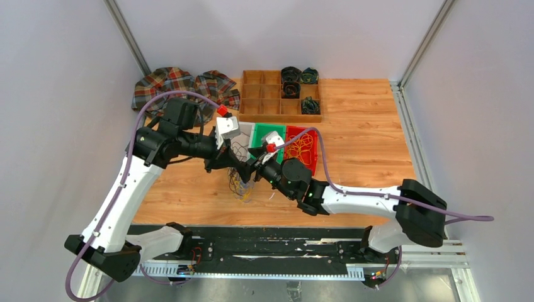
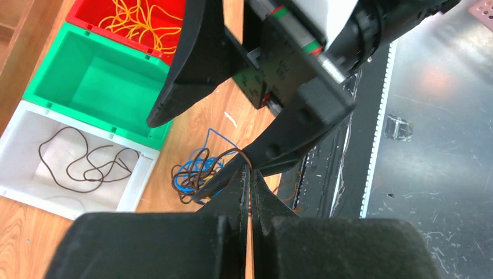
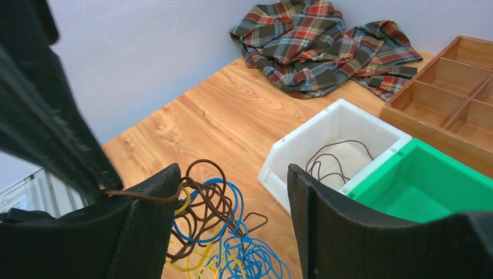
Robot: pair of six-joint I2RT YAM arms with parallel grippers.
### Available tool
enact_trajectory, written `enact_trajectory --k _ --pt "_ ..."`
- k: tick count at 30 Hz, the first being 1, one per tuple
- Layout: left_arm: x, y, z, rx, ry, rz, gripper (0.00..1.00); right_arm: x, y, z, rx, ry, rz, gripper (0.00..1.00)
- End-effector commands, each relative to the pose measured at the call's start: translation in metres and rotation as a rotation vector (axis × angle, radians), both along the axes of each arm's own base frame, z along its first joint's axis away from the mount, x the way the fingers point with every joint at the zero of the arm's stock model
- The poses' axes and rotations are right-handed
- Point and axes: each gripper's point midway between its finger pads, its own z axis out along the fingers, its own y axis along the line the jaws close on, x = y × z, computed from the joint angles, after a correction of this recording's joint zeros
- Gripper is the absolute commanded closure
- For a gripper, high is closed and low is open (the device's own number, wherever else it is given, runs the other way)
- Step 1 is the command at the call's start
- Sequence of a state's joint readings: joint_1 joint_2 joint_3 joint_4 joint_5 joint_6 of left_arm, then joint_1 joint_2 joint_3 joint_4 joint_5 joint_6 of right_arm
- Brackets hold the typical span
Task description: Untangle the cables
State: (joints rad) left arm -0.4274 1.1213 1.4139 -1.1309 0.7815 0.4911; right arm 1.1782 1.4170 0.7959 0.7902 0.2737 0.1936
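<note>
The cables (image 3: 224, 235) are a loose clump of brown, blue and yellow loops hanging from my left gripper above the wood just in front of the bins, also seen as the cables (image 1: 242, 187) and the cables (image 2: 195, 176). My left gripper (image 2: 250, 173) is shut, pinching one brown strand that runs taut up out of the clump. My right gripper (image 3: 232, 174) is open and hangs over the clump, its fingers (image 3: 145, 224) either side of the loops. The taut brown strand lies across the edge of its left finger. Both grippers meet above the clump: left gripper (image 1: 236, 165), right gripper (image 1: 255, 171).
Behind the clump stand a white bin (image 3: 290, 145) holding one brown cable, a green bin (image 3: 427, 186) and a red bin (image 2: 87, 20) with yellow cables. A wooden divider tray (image 1: 252, 94) with dark coils and a plaid cloth (image 1: 179, 87) lie at the back.
</note>
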Motion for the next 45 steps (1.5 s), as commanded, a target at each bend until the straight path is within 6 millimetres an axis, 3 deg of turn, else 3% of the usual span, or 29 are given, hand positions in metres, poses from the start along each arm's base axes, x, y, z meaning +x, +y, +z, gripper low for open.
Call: enact_trajectory --k 1,7,14,22,24,26,29,32,36,42,45 --pt "-0.014 -0.011 0.023 -0.078 0.013 -0.06 0.99 0.01 0.009 0.007 0.018 -0.024 -0.053 0.33" --pt "-0.016 -0.014 0.05 -0.125 -0.02 -0.063 0.99 0.013 0.009 -0.05 -0.063 0.035 -0.079 0.35" --pt "-0.005 -0.01 0.099 -0.152 -0.177 -0.014 1.0 0.01 -0.012 -0.121 -0.158 0.12 -0.121 0.37" --pt "0.027 0.01 0.145 -0.103 -0.384 0.154 1.0 0.001 -0.034 -0.166 -0.216 0.19 -0.139 0.4" --pt "0.03 0.012 0.146 -0.094 -0.392 0.172 1.0 -0.001 -0.037 -0.17 -0.217 0.2 -0.137 0.4" --pt "0.032 0.012 0.126 -0.067 -0.341 0.175 1.0 -0.003 -0.037 -0.169 -0.214 0.203 -0.129 0.41" --pt "0.035 0.014 0.07 0.027 -0.24 0.164 0.99 -0.002 -0.039 -0.161 -0.219 0.195 -0.133 0.41" --pt "0.04 0.02 0.002 0.155 -0.105 0.168 0.84 0.0 -0.043 -0.156 -0.234 0.19 -0.149 0.42" --pt "0.049 0.027 -0.064 0.268 0.021 0.216 0.63 0.002 -0.048 -0.162 -0.274 0.192 -0.166 0.42" --pt "0.08 0.032 -0.123 0.29 0.053 0.38 0.51 0.002 -0.049 -0.173 -0.286 0.212 -0.171 0.43" --pt "0.084 0.034 -0.155 0.301 0.088 0.399 0.49 0.001 -0.05 -0.177 -0.291 0.218 -0.172 0.44"
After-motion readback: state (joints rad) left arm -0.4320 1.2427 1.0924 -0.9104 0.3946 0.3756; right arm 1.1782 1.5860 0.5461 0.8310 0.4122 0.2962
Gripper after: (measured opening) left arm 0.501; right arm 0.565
